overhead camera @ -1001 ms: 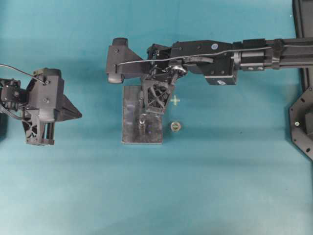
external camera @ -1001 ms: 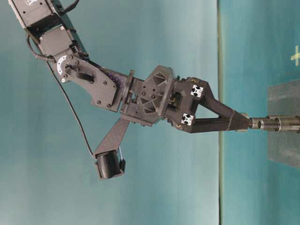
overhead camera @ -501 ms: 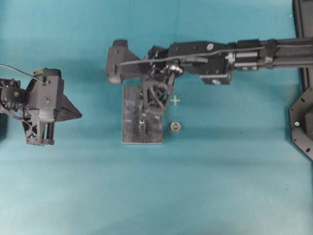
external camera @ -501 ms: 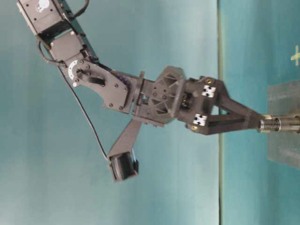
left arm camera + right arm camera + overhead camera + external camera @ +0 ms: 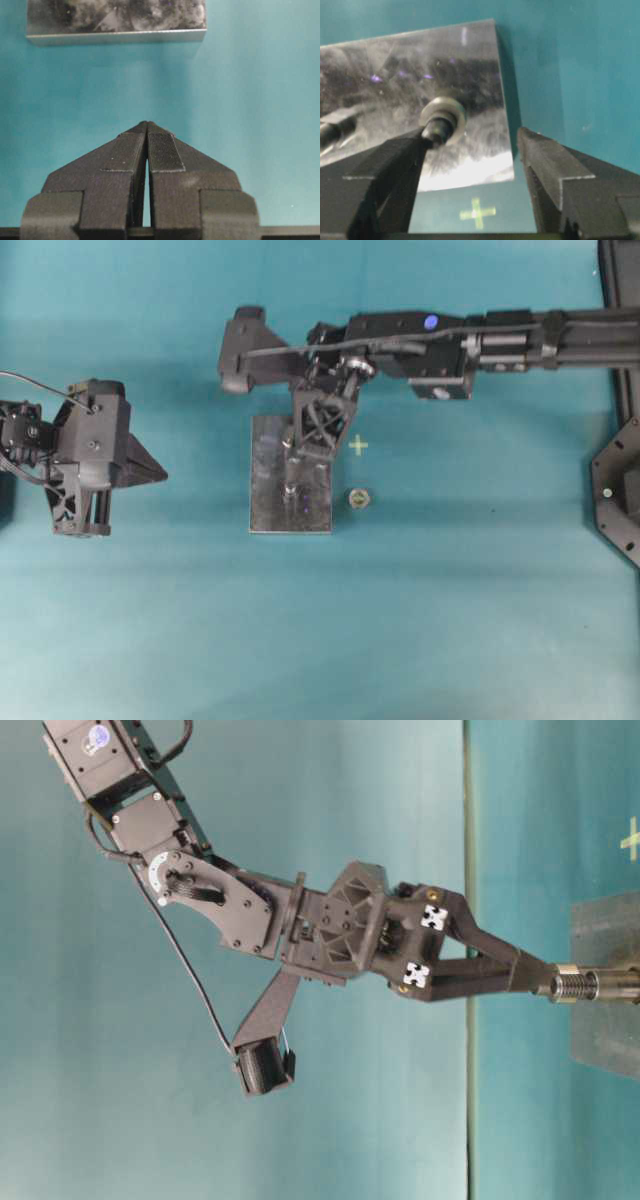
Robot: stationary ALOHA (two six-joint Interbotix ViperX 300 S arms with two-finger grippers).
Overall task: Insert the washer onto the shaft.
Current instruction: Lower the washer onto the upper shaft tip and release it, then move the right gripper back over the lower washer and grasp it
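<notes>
The silver washer (image 5: 443, 113) sits ringed around the top of the dark threaded shaft (image 5: 439, 128), which stands on the metal plate (image 5: 470, 60). From table level the washer (image 5: 565, 984) shows on the shaft's (image 5: 600, 986) upper threads. My right gripper (image 5: 475, 137) is open over the plate; its left finger (image 5: 390, 165) is against the shaft, its right finger (image 5: 550, 165) well apart. It also shows from overhead (image 5: 297, 462) and from table level (image 5: 540, 980). My left gripper (image 5: 147, 125) is shut and empty, off to the left (image 5: 150, 468).
A small round metal part (image 5: 359, 499) lies on the teal mat just right of the plate (image 5: 265, 495). A pale green cross mark (image 5: 357, 445) is on the mat beside the plate. Dark equipment (image 5: 615, 490) stands at the right edge.
My right gripper was shut at the shaft's top, moved down over the shaft, then opened. The washer stays on the shaft. The left arm has not moved.
</notes>
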